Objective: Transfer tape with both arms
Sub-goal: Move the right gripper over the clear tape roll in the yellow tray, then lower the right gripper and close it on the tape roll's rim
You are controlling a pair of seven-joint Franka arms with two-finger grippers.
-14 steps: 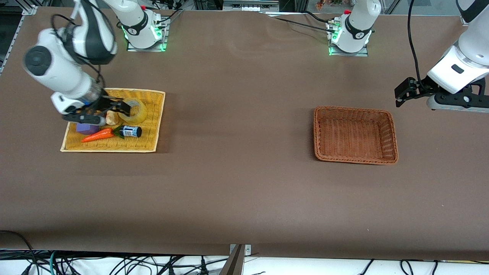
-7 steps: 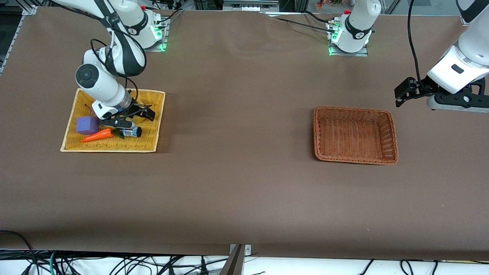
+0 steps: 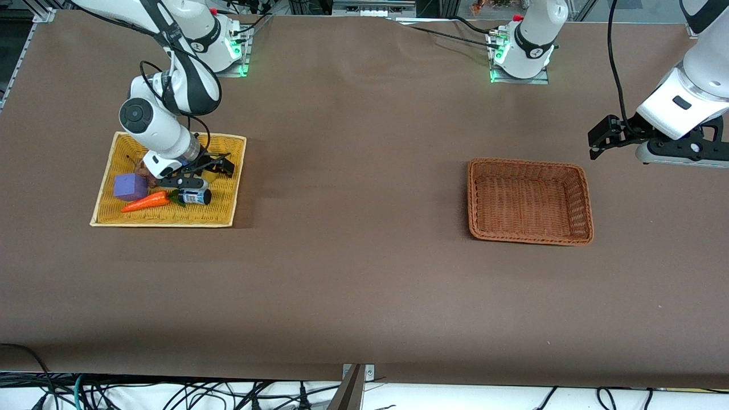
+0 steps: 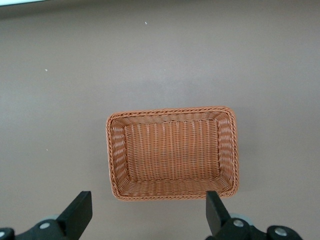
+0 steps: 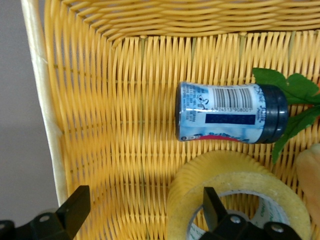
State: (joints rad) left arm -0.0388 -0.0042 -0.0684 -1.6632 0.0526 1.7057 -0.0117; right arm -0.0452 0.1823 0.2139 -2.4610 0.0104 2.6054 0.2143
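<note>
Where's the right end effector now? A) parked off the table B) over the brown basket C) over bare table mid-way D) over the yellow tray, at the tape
D: the right end effector is low over the yellow tray, fingers open, one above the tape's ring beside the bottle.

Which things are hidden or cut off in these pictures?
- Tape: hidden in the front view under the right arm; in the right wrist view the picture's edge cuts it off.
- Right tool: one finger is above the tape's ring; finger bases cut off.
- Left tool, open over the brown basket: finger bases cut off.
</note>
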